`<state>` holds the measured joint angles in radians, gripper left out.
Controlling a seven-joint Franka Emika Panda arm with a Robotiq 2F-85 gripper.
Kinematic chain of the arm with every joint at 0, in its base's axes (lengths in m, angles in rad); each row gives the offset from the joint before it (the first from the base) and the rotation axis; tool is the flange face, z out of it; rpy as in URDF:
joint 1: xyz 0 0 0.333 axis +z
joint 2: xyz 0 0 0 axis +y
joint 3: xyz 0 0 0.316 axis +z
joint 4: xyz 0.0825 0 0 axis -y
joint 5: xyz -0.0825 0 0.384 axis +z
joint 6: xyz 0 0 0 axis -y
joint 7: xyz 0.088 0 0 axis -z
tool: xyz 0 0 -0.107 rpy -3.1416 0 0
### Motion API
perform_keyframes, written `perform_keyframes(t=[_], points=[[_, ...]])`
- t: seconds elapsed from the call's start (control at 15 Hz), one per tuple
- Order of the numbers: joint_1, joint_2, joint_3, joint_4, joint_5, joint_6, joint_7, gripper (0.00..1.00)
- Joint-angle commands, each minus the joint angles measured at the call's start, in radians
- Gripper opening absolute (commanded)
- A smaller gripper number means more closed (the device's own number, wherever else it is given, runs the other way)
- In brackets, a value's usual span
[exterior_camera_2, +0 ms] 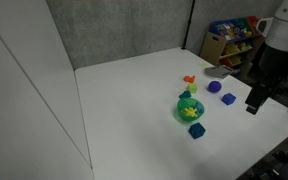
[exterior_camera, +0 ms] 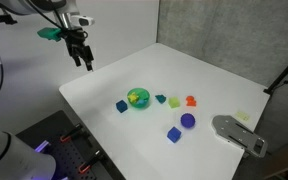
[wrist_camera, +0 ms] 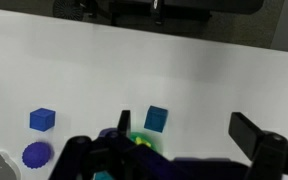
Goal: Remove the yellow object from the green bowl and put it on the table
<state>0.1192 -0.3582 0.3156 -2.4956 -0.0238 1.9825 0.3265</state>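
The green bowl (exterior_camera: 139, 100) stands near the middle of the white table (exterior_camera: 114, 80), with the small yellow object (exterior_camera: 134, 96) inside it. Both also show in an exterior view, the bowl (exterior_camera_2: 183, 111) and the yellow object (exterior_camera_2: 192, 111). My gripper (exterior_camera: 85, 60) is open and empty. It hangs high above the table's edge, well away from the bowl, and also shows in an exterior view (exterior_camera_2: 254, 102). In the wrist view my open fingers (wrist_camera: 189, 130) frame a blue block on the table. Only a sliver of the bowl (wrist_camera: 141, 143) shows there, behind the gripper body.
A blue block (exterior_camera: 122, 105) lies beside the bowl. A dark green block (exterior_camera: 160, 99), a lime block (exterior_camera: 174, 101) and an orange block (exterior_camera: 190, 100) lie in a row. A purple ball (exterior_camera: 188, 120), a blue cube (exterior_camera: 173, 133) and a grey object (exterior_camera: 239, 133) lie nearer one edge.
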Motion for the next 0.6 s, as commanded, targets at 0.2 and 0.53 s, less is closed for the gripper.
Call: perform_keyframes(t=[0.2, 0.53], points=[[-0.011, 0.203, -0.058, 0.110, -0.028, 0.158, 0.012, 1.00], [-0.017, 0.378, -0.110, 0.198, -0.066, 0.305, 0.027, 1.00]])
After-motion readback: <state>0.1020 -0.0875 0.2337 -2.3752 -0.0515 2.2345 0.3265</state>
